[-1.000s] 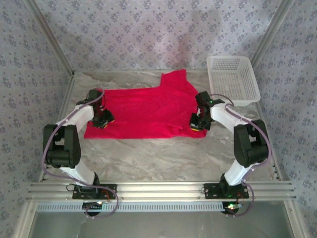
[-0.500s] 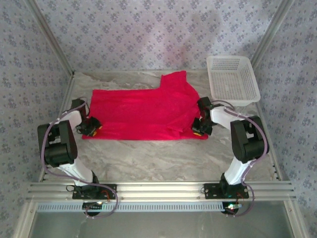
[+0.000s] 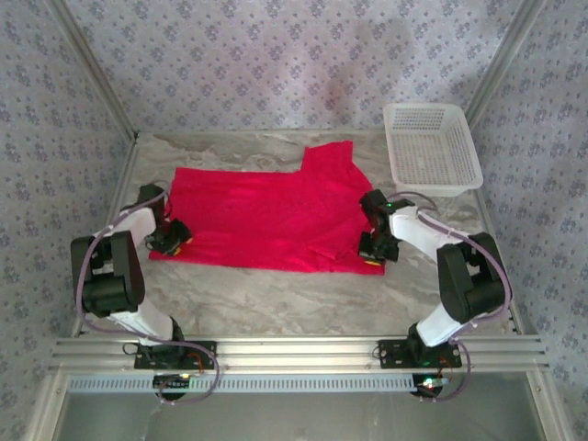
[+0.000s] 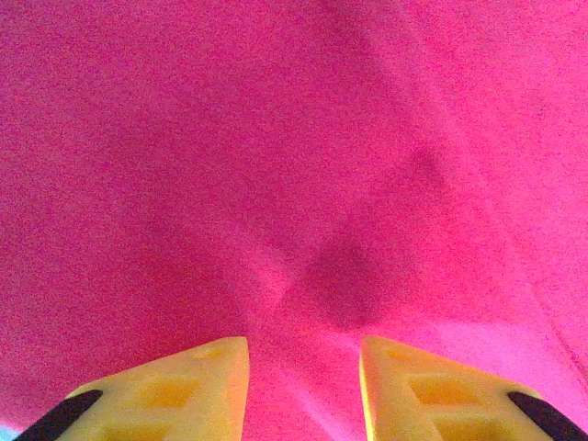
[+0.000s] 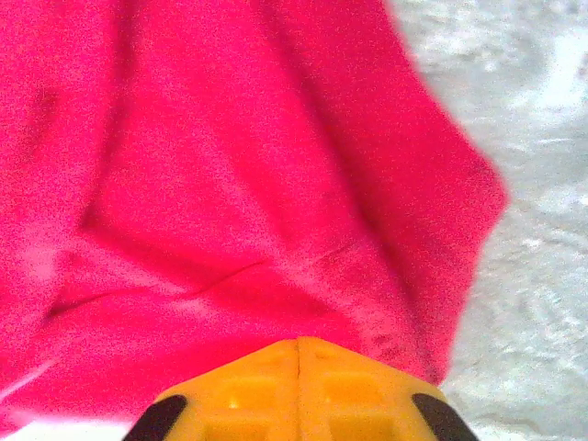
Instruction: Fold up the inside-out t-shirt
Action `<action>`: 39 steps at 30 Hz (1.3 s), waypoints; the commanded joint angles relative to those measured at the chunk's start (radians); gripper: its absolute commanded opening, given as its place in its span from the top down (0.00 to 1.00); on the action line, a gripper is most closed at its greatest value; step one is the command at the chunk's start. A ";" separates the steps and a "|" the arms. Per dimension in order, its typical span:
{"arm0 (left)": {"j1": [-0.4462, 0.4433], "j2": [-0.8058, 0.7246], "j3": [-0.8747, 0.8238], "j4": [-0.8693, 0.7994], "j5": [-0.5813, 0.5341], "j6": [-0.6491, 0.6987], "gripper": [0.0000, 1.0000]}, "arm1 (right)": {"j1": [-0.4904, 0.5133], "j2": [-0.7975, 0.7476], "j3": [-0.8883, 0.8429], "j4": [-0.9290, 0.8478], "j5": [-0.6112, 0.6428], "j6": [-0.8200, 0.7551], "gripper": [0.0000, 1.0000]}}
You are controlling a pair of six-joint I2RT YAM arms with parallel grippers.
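Observation:
The inside-out t-shirt [image 3: 266, 216] is plain red and lies spread flat across the middle of the table, with one sleeve sticking out toward the back. My left gripper [image 3: 171, 239] rests low at its near left edge. In the left wrist view its yellow fingers [image 4: 207, 377] stand apart over red cloth [image 4: 294, 138], so the left gripper [image 4: 303, 344] is open. My right gripper [image 3: 372, 253] is at the shirt's near right corner. In the right wrist view the right gripper [image 5: 299, 342] has its fingers pressed together, with cloth [image 5: 230, 184] running out from under the tips.
A white mesh basket [image 3: 432, 147] stands at the back right corner. The grey marbled table [image 3: 276, 299] has bare room between the shirt and the arm bases, and it shows to the right of the cloth [image 5: 533, 184]. Patterned walls close in the sides and back.
The right gripper has drawn the shirt's right hem toward the near edge. The left gripper has slid left and nearer, from over the cloth to its left edge.

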 commanded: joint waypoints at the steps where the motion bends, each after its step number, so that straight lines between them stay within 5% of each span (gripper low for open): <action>1: -0.062 -0.071 0.048 -0.101 -0.087 0.005 0.63 | 0.061 -0.058 0.059 -0.048 0.026 0.020 0.81; 4: -0.067 -0.096 0.061 -0.103 -0.098 0.003 0.63 | 0.122 -0.063 0.077 -0.021 0.017 0.044 0.63; 8: -0.066 -0.102 0.066 -0.101 -0.089 0.006 0.63 | 0.177 -0.011 0.100 0.022 0.006 0.083 0.55; 27: -0.067 -0.102 0.048 -0.102 -0.087 0.029 0.64 | 0.252 0.232 0.249 0.061 -0.033 0.115 0.55; 29: -0.067 -0.102 0.051 -0.102 -0.086 0.031 0.64 | 0.252 0.237 0.250 0.064 -0.032 0.117 0.62; 33: -0.066 -0.099 0.058 -0.101 -0.087 0.034 0.65 | 0.253 0.231 0.262 0.044 -0.009 0.120 0.99; 39: -0.065 -0.114 0.060 -0.101 -0.087 0.033 0.65 | 0.258 0.209 0.392 -0.085 0.139 0.098 1.00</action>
